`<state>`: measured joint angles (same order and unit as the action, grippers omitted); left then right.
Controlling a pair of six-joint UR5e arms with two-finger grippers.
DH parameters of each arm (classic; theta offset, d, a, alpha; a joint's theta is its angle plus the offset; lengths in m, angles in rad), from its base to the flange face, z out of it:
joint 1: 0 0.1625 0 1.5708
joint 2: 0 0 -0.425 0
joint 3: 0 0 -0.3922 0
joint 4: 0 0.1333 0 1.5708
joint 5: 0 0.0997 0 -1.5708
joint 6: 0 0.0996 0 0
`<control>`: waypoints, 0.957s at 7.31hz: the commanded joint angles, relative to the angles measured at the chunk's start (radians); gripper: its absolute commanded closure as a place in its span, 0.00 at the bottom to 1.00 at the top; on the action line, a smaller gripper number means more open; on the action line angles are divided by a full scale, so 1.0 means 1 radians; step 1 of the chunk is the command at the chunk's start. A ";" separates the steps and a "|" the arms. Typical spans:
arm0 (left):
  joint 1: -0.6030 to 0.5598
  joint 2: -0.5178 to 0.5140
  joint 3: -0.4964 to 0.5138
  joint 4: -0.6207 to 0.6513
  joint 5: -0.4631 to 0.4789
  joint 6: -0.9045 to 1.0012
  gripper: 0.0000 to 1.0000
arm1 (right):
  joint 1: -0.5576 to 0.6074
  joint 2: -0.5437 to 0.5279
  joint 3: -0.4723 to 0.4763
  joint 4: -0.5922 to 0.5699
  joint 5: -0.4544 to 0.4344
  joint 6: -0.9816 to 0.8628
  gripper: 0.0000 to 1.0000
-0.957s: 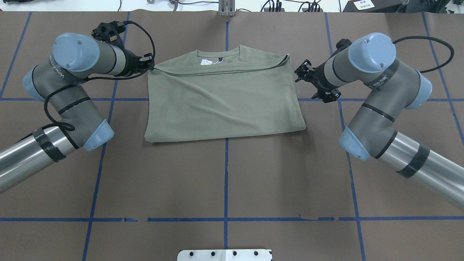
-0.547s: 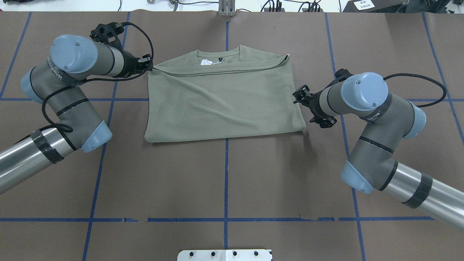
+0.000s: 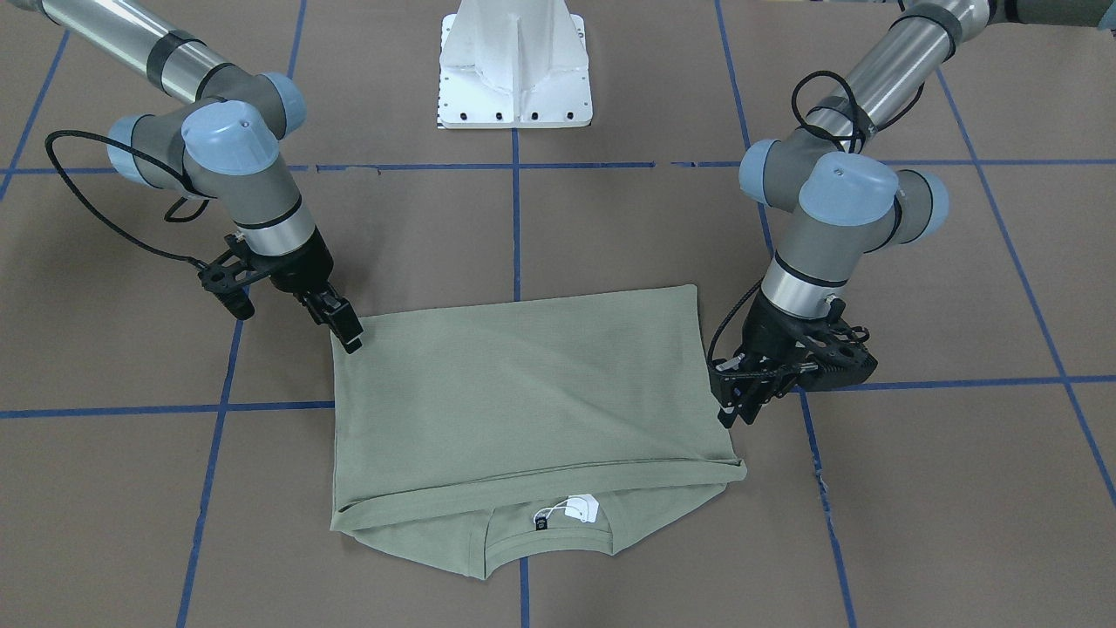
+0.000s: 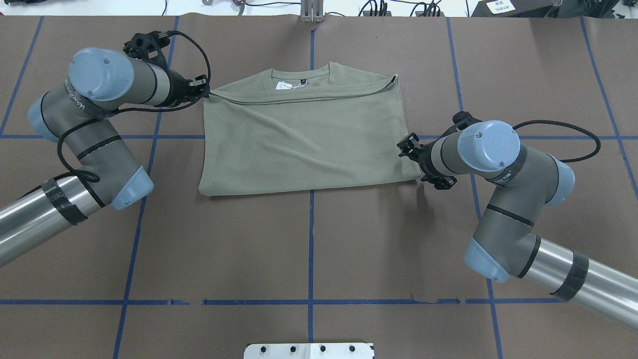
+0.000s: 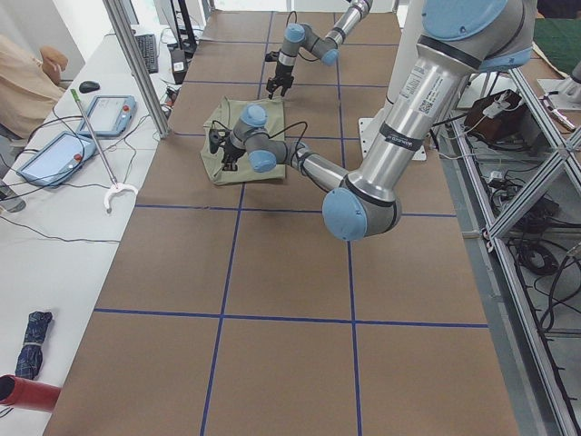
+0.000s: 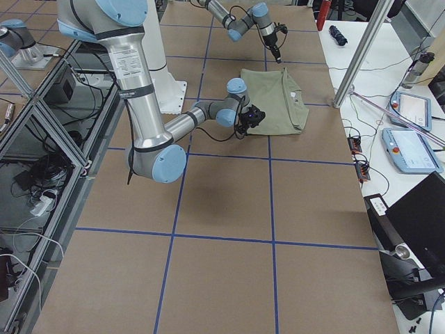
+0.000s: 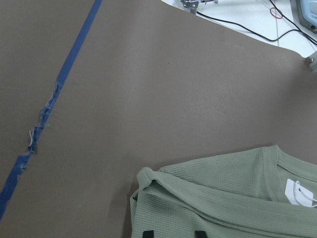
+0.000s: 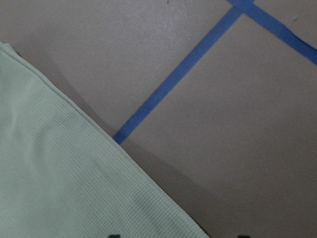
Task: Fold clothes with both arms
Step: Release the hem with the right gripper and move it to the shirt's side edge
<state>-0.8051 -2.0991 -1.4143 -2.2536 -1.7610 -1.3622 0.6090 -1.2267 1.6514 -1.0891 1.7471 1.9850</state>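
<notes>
The sage-green shirt [image 4: 309, 139] lies folded flat, its hem edge laid up near the collar and the white hang tag [image 4: 284, 85] showing. My left gripper [image 4: 203, 92] sits at the shirt's far left corner; the left wrist view shows its fingertips [image 7: 146, 233] a little apart over the cloth [image 7: 223, 198]. My right gripper [image 4: 422, 169] is low at the near right corner, also seen in the front-facing view [image 3: 350, 338]. It is open wide, with the shirt's edge between its tips and one tip over the cloth.
The brown table cover carries a grid of blue tape lines [image 4: 311, 239]. The white pedestal base [image 3: 514, 65] stands at the robot's side. Benches with tablets [image 6: 410, 149] and cables lie past the table's far edge, and a person's sleeve [image 5: 27, 82] shows there.
My right arm swung from the shirt's far right corner back toward the robot, down to the near right corner. The left arm only shifted slightly and its gripper stayed at the far left corner.
</notes>
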 commanded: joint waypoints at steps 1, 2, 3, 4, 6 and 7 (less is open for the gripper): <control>0.000 0.001 0.000 0.000 0.000 0.000 0.61 | -0.012 -0.013 0.004 0.000 -0.004 0.002 0.27; 0.000 0.001 0.002 0.000 0.002 0.000 0.61 | -0.011 -0.014 0.008 -0.002 -0.003 0.009 0.99; 0.000 0.001 0.000 0.000 0.002 0.000 0.61 | -0.011 -0.014 0.010 0.000 0.002 0.008 1.00; 0.000 0.001 0.000 0.000 0.002 0.000 0.61 | -0.011 -0.016 0.016 -0.002 0.006 0.006 1.00; 0.000 0.001 0.000 0.000 0.003 0.000 0.61 | -0.012 -0.025 0.053 -0.006 0.012 0.006 1.00; -0.002 0.002 0.000 0.000 0.003 0.000 0.61 | -0.014 -0.036 0.070 -0.005 0.014 0.005 1.00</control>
<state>-0.8058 -2.0980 -1.4143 -2.2534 -1.7581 -1.3622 0.5966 -1.2517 1.7028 -1.0946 1.7582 1.9908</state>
